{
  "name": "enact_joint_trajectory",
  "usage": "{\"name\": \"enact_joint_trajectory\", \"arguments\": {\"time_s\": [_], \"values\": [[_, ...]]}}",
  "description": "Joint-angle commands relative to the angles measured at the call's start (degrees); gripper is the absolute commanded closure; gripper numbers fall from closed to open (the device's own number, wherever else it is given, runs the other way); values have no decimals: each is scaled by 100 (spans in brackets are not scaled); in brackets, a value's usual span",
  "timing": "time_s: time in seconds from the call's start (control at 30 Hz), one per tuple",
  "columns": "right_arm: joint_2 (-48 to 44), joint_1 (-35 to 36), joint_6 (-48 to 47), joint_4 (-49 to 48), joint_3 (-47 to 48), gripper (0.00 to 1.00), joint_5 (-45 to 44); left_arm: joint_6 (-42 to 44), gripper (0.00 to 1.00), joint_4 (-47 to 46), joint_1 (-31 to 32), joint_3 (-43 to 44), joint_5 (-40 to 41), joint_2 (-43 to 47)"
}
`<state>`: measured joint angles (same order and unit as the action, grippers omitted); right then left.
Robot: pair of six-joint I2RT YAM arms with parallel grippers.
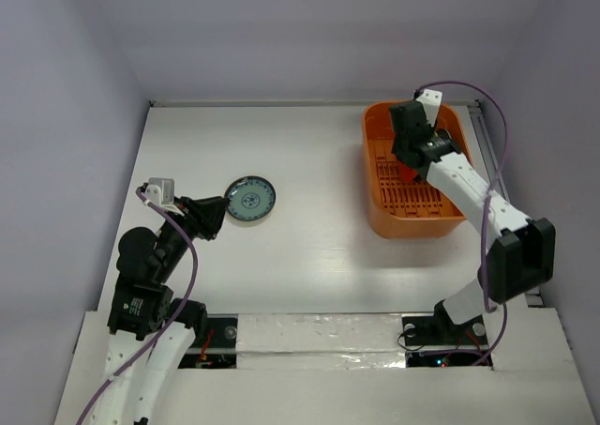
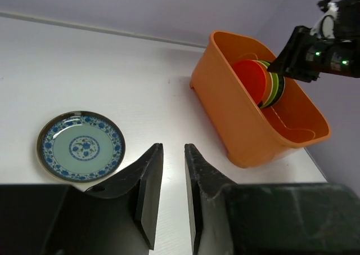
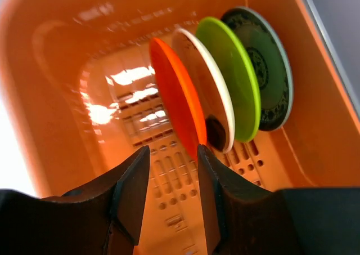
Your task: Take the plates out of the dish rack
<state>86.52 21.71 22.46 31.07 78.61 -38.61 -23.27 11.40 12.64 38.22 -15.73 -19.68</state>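
The orange dish rack (image 1: 412,226) stands at the back right. In the right wrist view (image 3: 56,97) it holds several plates on edge: red-orange (image 3: 174,108), cream (image 3: 205,92), yellow-green (image 3: 230,80) and dark patterned (image 3: 267,80). My right gripper (image 3: 173,151) is open inside the rack, its jaws just short of the red-orange plate's edge, which lies by the right finger. A teal patterned plate (image 1: 251,200) lies flat on the table at the left. My left gripper (image 2: 173,148) is open and empty, low over the table just left of that plate (image 2: 81,146).
The white table is walled in at the back and both sides. The right arm (image 1: 469,186) reaches over the rack's near right corner. The rack (image 2: 225,108) and the right wrist (image 2: 320,55) show in the left wrist view.
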Motion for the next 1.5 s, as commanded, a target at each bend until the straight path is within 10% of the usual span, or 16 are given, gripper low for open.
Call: {"name": "enact_joint_trajectory", "arguments": {"time_s": [0.0, 0.4, 1.47], "values": [[452, -185, -365, 391, 532, 55, -15, -29, 81, -243, 18, -7, 96, 52], [1103, -422, -628, 365, 779, 57, -191, -20, 59, -226, 19, 1, 105, 70], [726, -80, -1525, 637, 1447, 100, -832, -11, 56, -234, 19, 2, 105, 114]]}}
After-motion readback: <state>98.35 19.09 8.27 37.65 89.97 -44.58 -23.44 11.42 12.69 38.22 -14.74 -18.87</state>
